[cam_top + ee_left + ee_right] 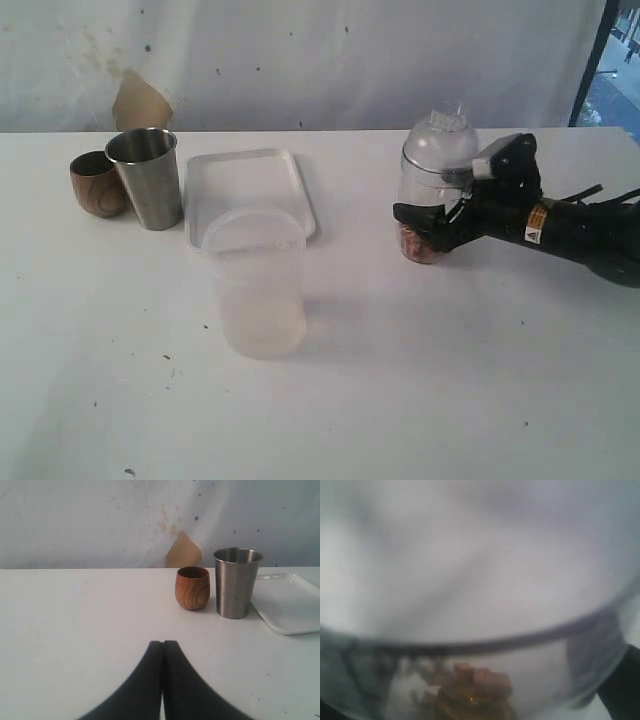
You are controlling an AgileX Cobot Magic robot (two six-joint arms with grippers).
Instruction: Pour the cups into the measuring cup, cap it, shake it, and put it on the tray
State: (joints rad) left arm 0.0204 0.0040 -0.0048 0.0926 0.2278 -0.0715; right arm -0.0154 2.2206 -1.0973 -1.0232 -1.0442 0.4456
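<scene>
The capped measuring cup (436, 160) stands on the table at centre right, well apart from the tray (250, 180) at upper left; the right gripper (432, 218) straddles its base, clamped or slack I cannot tell; a loose hold could topple it on lifting; the left gripper (162, 647) has its fingers pressed together.

The steel tumbler (147, 177) stands upright at the far left, tapered and shiny, mouth up. Just beside it, on its outer side with a slim gap between, sits the shorter, rounded wooden cup (96, 184), brown-grained and also upright. The white tray (245, 185) lies flat just right of the tumbler, with rounded corners and a low rim. Well apart to the right, the clear measuring cup (435, 170) stands upright under a clear domed cap (447, 122), with reddish-brown pieces (420, 243) at its bottom.
</scene>
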